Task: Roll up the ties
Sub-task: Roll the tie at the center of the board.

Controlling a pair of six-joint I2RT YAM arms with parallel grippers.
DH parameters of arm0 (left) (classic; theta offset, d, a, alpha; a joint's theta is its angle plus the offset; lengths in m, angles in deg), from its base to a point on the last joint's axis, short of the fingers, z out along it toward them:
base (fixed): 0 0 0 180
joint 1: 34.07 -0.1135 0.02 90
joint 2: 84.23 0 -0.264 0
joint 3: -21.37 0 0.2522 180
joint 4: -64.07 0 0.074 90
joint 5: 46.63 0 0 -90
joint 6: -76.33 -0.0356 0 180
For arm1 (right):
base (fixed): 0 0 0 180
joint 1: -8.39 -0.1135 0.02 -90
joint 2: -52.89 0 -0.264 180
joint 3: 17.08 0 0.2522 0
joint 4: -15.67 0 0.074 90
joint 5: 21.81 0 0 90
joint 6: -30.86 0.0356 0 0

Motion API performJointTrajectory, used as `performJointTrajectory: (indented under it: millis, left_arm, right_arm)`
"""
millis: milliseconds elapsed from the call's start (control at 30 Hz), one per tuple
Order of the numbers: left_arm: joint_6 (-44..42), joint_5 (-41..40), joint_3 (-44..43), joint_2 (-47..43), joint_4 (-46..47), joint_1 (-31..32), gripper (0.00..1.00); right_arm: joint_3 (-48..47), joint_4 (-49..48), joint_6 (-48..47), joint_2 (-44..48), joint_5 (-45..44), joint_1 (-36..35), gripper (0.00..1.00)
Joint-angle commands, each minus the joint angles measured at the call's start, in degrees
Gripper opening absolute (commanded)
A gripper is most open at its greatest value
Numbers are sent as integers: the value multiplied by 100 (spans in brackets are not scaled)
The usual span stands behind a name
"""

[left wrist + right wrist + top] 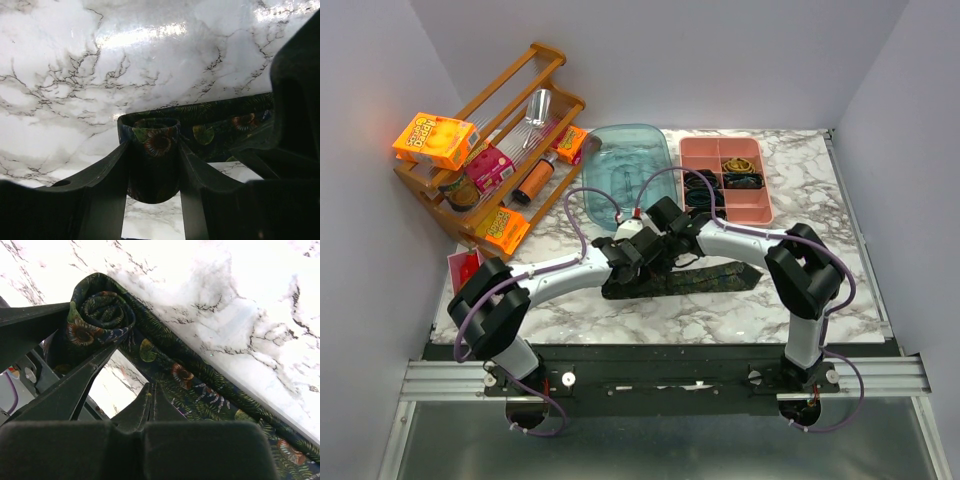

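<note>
One of the ties, dark with a leaf and flower print, lies flat across the marble table in front of the arms. Its left end is wound into a roll. My left gripper stands with a finger against each side of that roll, which fills the gap between them. In the right wrist view the roll shows its spiral end, flanked by the left gripper's fingers. My right gripper is shut with nothing in it, just above the flat strip beside the roll.
At the back left a wooden rack holds snack boxes and bottles. Behind the arms sit a teal tray and a pink divided tray holding dark coiled items. A red packet lies at the table's left edge.
</note>
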Motion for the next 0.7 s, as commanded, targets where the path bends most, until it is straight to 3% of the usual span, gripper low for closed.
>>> performJointTrajectory:
  millis: [0,100,333,667]
  left_arm:
    - [139,77,-25,-129,134,22,52]
    - [148,7,10,-85,82,22,48]
    - [95,-327,54,-112,-173,30,21]
    - [34,-661,10,55,-481,22,17]
  right_arm:
    - [95,-51,9,-98,-3,-12,1]
    - [122,-60,9,-72,-12,-12,1]
    - [350,-51,-8,43,-196,-12,1]
    - [596,55,-184,-116,-803,-12,1]
